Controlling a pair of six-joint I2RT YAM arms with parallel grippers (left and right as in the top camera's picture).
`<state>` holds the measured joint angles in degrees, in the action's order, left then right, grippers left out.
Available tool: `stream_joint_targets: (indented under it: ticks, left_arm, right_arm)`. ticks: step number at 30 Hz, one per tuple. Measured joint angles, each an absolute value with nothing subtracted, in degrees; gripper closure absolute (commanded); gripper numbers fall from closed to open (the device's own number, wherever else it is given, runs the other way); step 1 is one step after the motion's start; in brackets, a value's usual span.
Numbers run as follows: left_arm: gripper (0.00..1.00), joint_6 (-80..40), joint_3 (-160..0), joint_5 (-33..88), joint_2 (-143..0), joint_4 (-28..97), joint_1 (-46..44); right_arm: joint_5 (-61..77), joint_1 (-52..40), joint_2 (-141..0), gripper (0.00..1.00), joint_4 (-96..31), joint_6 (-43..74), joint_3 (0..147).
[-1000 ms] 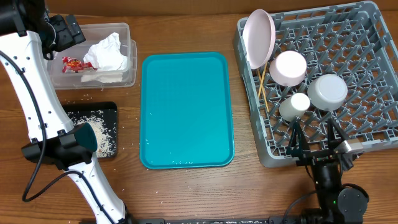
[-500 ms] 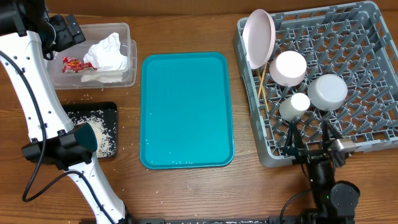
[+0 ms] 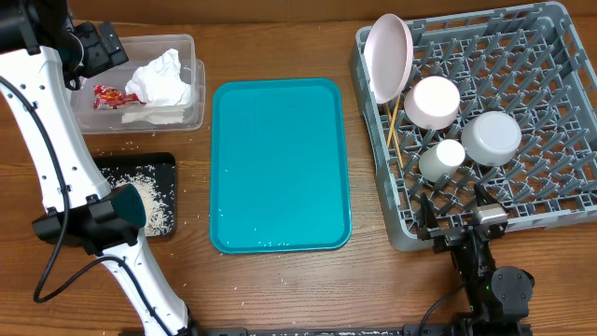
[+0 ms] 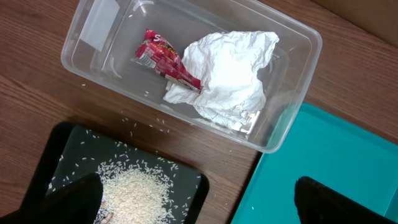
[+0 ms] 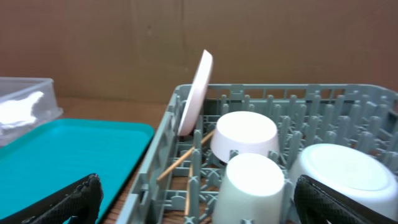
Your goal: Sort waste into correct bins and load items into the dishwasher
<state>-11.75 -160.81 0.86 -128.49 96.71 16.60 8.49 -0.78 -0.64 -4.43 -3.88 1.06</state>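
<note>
Left gripper by the clear tub of napkins and wrapper, right gripper beside the dish rack: both gape empty, seemingly because rice lies in the black tray and dishes stand racked.
</note>
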Motion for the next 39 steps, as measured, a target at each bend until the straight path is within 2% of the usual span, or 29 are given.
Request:
stream_joint_targets:
  ticks: [5,12,39]
  left_arm:
    - [0.00,-11.7,-160.8,0.9,-128.5,96.7,16.6]
    - [0.00,-11.7,-160.8,0.9,-128.5,96.7,16.6]
    - [0.00,-11.7,-160.8,0.9,-128.5,96.7,16.6]
  right_arm:
    - [7.5,-0.8,-0.6,0.00,-4.5,-3.1,1.1]
    - [2.0,-0.8,-0.6,0.00,-5.2,5.9,1.1]
    - [0.6,-0.8,-0.6,0.00,-5.2,3.0,1.1]
